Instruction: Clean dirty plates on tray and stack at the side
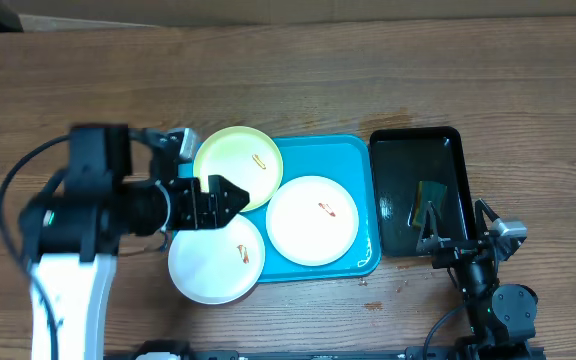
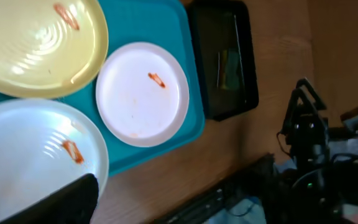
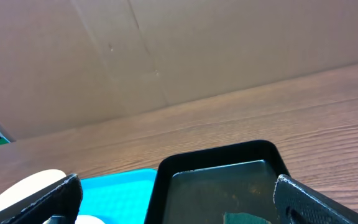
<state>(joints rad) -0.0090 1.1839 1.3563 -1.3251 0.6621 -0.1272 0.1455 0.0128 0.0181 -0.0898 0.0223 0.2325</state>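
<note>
The turquoise tray [image 1: 358,150] holds three plates with small red smears. The yellow-green plate [image 1: 238,160] sits at its far left corner. One white plate [image 1: 313,220] lies on the tray's right half. The other white plate [image 1: 216,262] overhangs the near left corner. My left gripper [image 1: 236,196] hovers over the spot where the yellow-green plate [image 2: 36,43] and the near white plate [image 2: 30,155] meet. Only one of its fingers [image 2: 73,199] shows, off to one side. My right gripper [image 1: 458,240] is open and empty at the near end of the black tray [image 3: 166,180].
The glossy black tray [image 1: 418,150] stands right of the turquoise tray and holds a green-yellow sponge [image 1: 428,205]. The sponge also shows in the left wrist view [image 2: 229,68]. A cardboard wall stands beyond the table's far edge. Bare wooden tabletop lies left of the trays.
</note>
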